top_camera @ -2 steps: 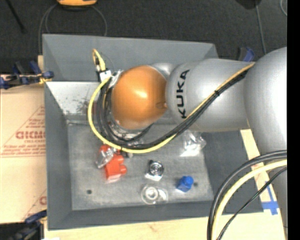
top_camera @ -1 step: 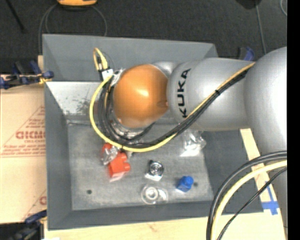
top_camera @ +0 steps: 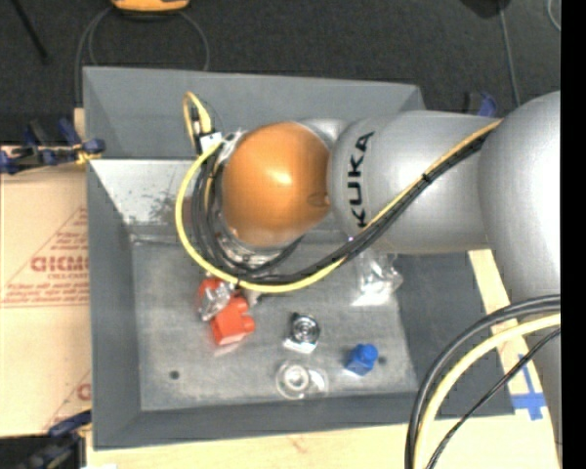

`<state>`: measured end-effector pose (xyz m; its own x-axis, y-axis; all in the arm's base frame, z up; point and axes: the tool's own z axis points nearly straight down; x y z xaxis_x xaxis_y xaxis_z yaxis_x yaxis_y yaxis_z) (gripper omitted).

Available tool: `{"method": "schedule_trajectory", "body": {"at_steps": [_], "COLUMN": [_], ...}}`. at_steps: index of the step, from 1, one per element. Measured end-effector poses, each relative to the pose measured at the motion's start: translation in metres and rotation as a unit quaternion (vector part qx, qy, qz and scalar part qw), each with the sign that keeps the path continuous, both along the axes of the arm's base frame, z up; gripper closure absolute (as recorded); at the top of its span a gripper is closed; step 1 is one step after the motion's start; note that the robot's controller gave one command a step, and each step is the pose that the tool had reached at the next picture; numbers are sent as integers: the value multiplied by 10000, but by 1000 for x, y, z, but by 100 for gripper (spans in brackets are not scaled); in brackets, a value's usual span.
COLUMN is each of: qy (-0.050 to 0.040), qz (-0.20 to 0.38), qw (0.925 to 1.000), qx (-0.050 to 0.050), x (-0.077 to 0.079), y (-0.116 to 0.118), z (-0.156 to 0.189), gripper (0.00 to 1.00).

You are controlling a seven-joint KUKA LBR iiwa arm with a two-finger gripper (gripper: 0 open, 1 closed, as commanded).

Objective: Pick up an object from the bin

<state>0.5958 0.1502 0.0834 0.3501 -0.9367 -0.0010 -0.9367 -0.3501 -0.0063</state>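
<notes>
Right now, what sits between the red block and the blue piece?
A shiny metal part lies between the red block and the blue piece, in the camera view.

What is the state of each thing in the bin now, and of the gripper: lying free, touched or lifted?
Red plastic block: lying down, right at the gripper.
Gripper: lowered to the block; grip hidden.
Round silver metal piece: lying free.
Clear round ring: lying free.
Small blue piece: lying free.
Crumpled clear plastic: lying beside the arm.
</notes>
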Motion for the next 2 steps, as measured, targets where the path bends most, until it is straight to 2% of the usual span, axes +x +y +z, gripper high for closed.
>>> {"method": "schedule_trajectory", "body": {"at_steps": [2], "qy": [27], "qz": [-64], "qw": [10000], "qx": [0], "x": [2], "y": [0], "z": [49], "gripper": [100]}}
